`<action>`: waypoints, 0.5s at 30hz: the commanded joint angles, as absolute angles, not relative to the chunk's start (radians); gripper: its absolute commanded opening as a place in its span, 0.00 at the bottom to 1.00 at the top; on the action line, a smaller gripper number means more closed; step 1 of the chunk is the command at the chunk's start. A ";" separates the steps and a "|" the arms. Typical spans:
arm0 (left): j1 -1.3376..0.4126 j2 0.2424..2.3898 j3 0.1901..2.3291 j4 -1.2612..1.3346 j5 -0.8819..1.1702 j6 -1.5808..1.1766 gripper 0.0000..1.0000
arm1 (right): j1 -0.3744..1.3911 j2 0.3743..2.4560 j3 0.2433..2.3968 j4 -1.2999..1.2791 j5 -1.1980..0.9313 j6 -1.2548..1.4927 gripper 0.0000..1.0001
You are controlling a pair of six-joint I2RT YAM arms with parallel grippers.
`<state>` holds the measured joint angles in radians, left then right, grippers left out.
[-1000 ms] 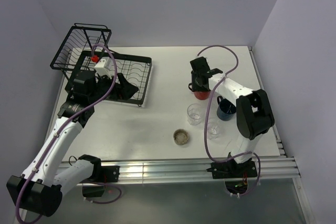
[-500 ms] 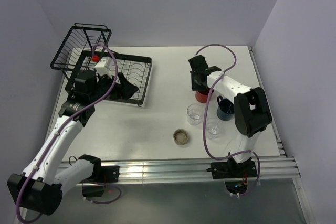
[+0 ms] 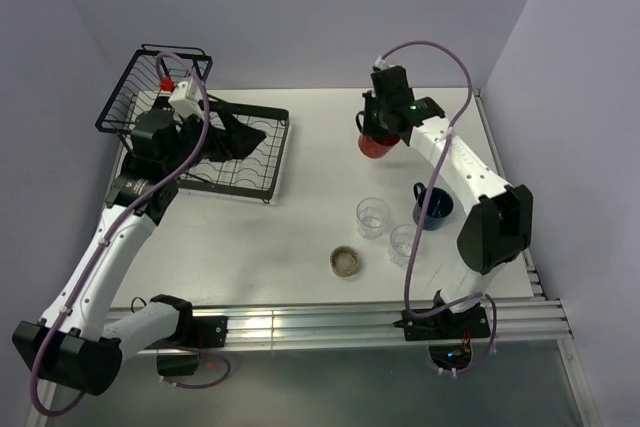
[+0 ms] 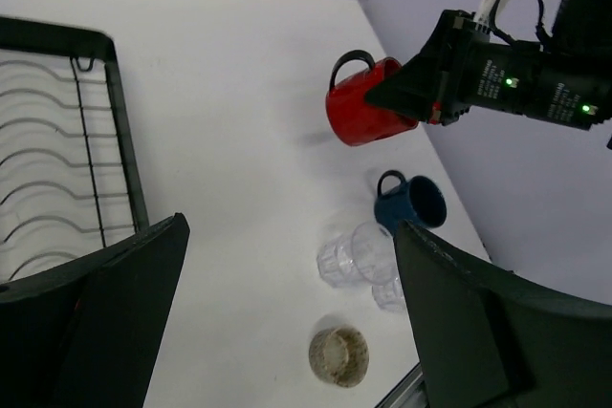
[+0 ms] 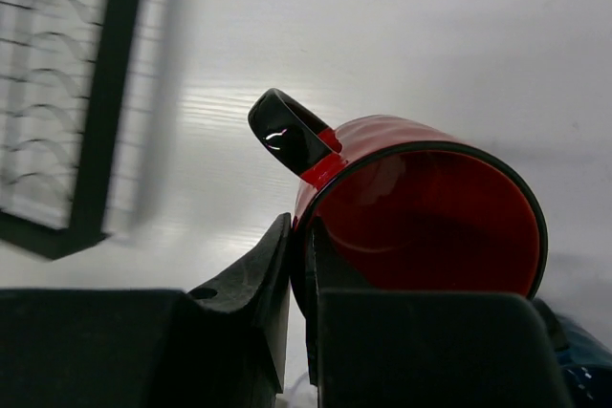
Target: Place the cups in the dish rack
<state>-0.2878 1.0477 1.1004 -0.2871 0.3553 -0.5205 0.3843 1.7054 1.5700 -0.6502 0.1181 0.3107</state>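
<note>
Right gripper (image 5: 301, 265) hoists glossy red mug (image 3: 376, 144) clear of white table (image 3: 300, 237), jaws pinching mug wall beside handle; half a second ago mug stood on table near dark blue mug (image 3: 432, 207); now hangs tilted in air, well apart from black wire dish rack (image 3: 279, 157); blue mug, near clear glass tumbler (image 3: 372, 217) and second clear glass tumbler (image 3: 405, 244) wait on table; left gripper (image 4: 287, 303) hovers over rack tray, jaws spread wide, empty; judged first of four cups beginning its carry; rack holds none.
</note>
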 commanded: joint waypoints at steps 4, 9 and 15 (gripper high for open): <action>-0.291 1.144 1.144 0.039 0.455 -0.669 0.98 | 0.373 1.531 1.687 -0.539 -0.287 0.403 0.00; -0.291 1.215 1.140 0.241 0.554 -0.718 0.99 | 0.348 1.451 1.654 -0.398 -0.576 0.563 0.00; -0.291 1.307 1.152 0.446 0.690 -0.768 0.99 | 0.321 1.379 1.513 -0.048 -0.848 0.856 0.00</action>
<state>-0.2878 1.2911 1.1172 0.2302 0.5735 -0.7219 0.3378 1.4445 1.5597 -0.3466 -0.6201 0.6621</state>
